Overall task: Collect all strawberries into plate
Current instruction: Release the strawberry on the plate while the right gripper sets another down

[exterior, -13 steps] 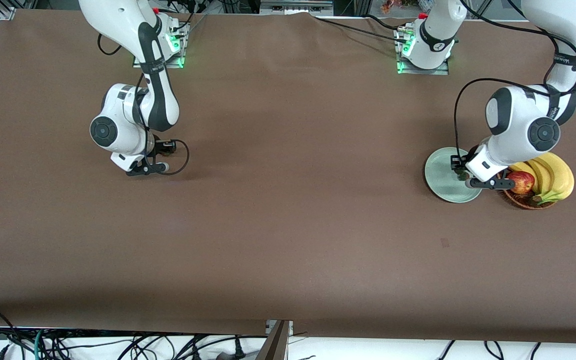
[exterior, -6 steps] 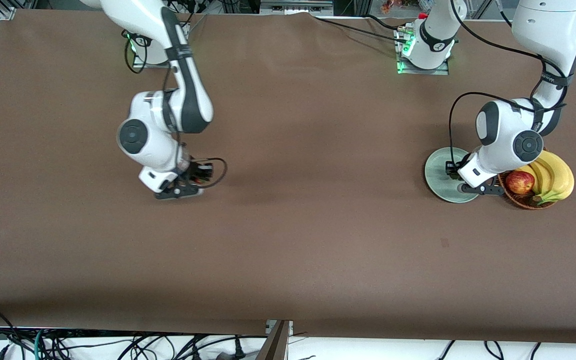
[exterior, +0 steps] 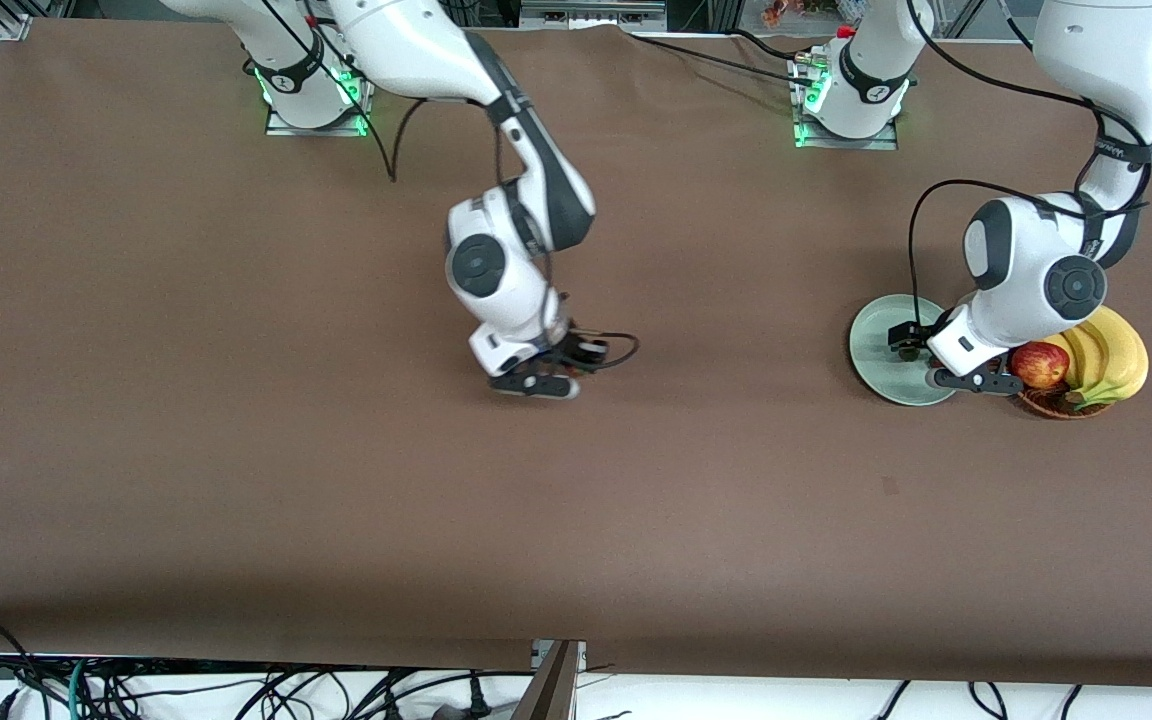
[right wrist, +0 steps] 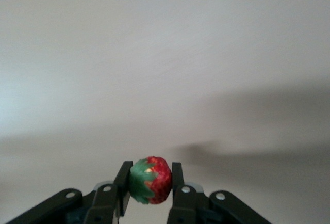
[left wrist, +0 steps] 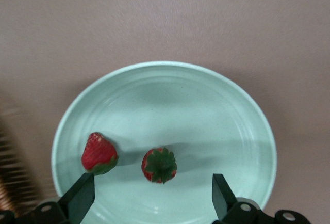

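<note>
The right gripper pinches one strawberry between its two fingers, green cap turned to one side, red flesh to the other. It hangs over bare brown table about midway along the table's length; in the front view the right gripper has nothing close around it, with open cloth on every side and the plate well away toward the left arm's end. The right arm reaches out from its base in a long diagonal, elbow high, wrist bent down so the fingers point at the tabletop.

The left gripper is spread wide and holds nothing. It hangs low over the plate, its two dark fingers both over the inside of it. Two strawberries lie in the plate: one with its cap up sits between the fingers, the other on its side lies just beside one fingertip. In the front view the left gripper is over the plate at the edge that meets the basket, which holds an apple and bananas. The left arm folds down steeply from above, its wrist crowding the basket.
</note>
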Available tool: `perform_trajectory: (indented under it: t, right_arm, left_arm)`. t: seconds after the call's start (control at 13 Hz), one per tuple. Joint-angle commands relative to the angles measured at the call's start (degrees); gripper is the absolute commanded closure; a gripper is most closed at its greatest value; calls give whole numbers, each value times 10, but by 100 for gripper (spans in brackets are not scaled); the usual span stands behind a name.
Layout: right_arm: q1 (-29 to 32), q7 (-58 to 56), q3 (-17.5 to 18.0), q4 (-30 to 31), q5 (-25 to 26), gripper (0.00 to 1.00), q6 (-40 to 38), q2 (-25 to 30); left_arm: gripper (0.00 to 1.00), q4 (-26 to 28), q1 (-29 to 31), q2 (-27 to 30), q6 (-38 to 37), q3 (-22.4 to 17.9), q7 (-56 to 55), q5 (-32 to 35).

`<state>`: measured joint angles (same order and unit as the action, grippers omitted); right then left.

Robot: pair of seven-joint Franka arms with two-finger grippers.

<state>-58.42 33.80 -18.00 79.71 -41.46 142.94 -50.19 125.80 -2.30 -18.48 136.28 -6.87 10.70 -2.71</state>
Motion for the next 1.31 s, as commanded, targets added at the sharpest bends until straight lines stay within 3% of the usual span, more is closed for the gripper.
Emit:
perform_trajectory:
  t: [0.0, 0.15, 0.23, 0.31, 0.39, 0.54, 0.69, 0.85, 1.23]
  right_arm:
    - [-18, 104, 52, -55, -6, 66, 120, -53]
    - [-49, 169, 52, -72, -6, 48, 187, -75]
    - [-57, 200, 52, -76, -6, 31, 201, -77]
    - [-58, 227, 52, -82, -6, 7, 203, -75]
    - [-56, 240, 50, -90, -6, 0, 196, -71]
    - [-49, 239, 27, -97, 2, 0, 134, -58]
    - [-49, 226, -46, -98, 41, 0, -31, -26]
    - [-51, 181, -83, -97, 49, 0, -127, 9]
    - [-53, -1, -262, -69, 49, 0, -423, 82]
  left_arm:
    - [0, -13, -3, 45, -52, -9, 20, -28]
    - [0, -14, -4, 57, -54, -8, 13, -29]
    - [0, -14, -6, 62, -54, -6, 0, -29]
    - [0, -14, -9, 63, -54, -2, -14, -29]
    - [0, -14, -9, 64, -54, 9, -28, -29]
    - [0, -13, -10, 71, -53, 19, -45, -29]
    - [0, -13, -11, 67, -47, 50, -90, -29]
    - [0, -12, -11, 63, -37, 87, -145, -27]
    - [0, -11, -17, 56, -29, 149, -249, -20]
